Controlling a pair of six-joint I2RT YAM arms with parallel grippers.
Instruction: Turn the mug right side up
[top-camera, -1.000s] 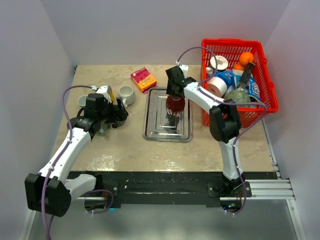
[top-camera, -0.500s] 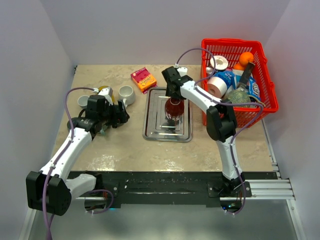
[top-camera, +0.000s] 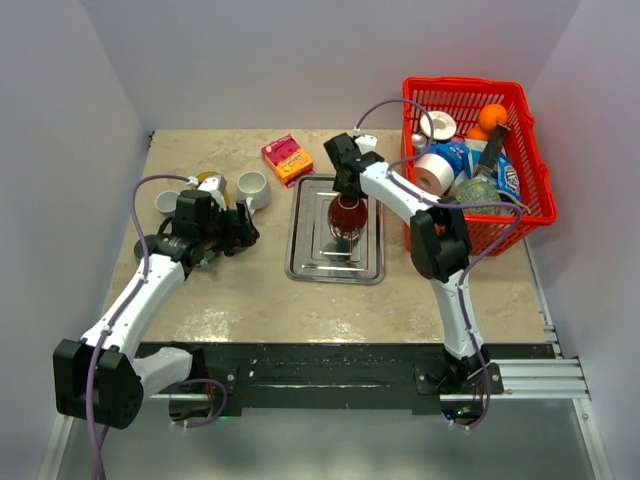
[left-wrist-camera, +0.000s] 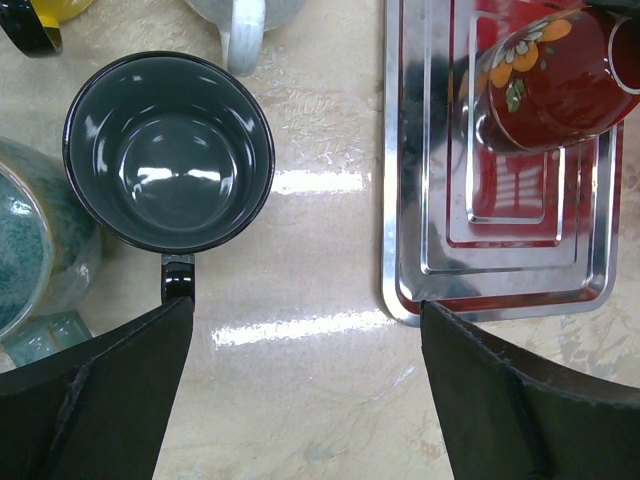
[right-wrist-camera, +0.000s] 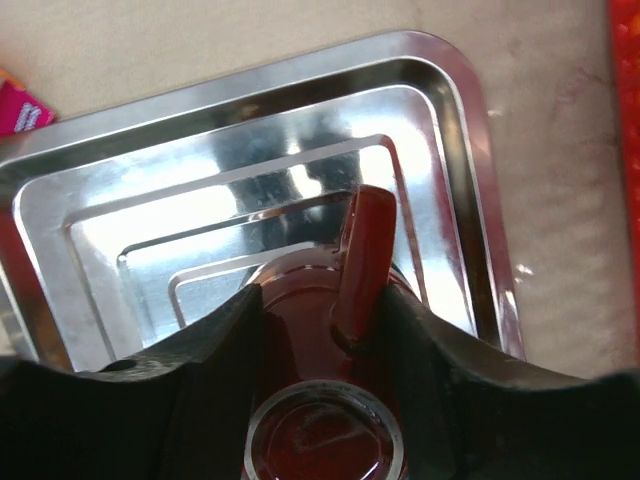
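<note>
Red mug (top-camera: 347, 215) sits right at the heart of the table (top-camera: 260, 290), over the steel tray (top-camera: 335, 262), and the right gripper (top-camera: 345, 190) is on it from the 12 o'clock side! From the right wrist, the two dark fingers (right-wrist-camera: 200, 350) hug the mug (right-wrist-camera: 310, 300) on both flanks with no gap showing, so that pincer is grasping it. The handle (right-wrist-camera: 362, 260) points up between them. The round base ring lies nearest the lens, and the tray's (right-wrist-camera: 250, 130) stepped floor shines beyond. The left wrist camera catches the mug (left-wrist-camera: 550, 80) tipped well over at 1 o'clock. Its flower print faces out and its red reflection lies on the tray (left-wrist-camera: 500, 270) beneath it.

Over at 9 o'clock of the tray, the left gripper (top-camera: 243, 228) hangs released, jaws spread wide and grasping nothing. Its own camera shows the gripper (left-wrist-camera: 305, 310) well above a tabletop with mugs on it. A dark grey mug (left-wrist-camera: 168, 150) stands mouth-up at 11 o'clock, its handle below the left fingertip (left-wrist-camera: 150, 340).

A white cup (top-camera: 253, 187) stands just beyond that gripper. A pink carton (top-camera: 287, 158) lies at 11 o'clock of the tray. The red basket (top-camera: 465, 84), packed with goods, fills the 2 o'clock corner.
</note>
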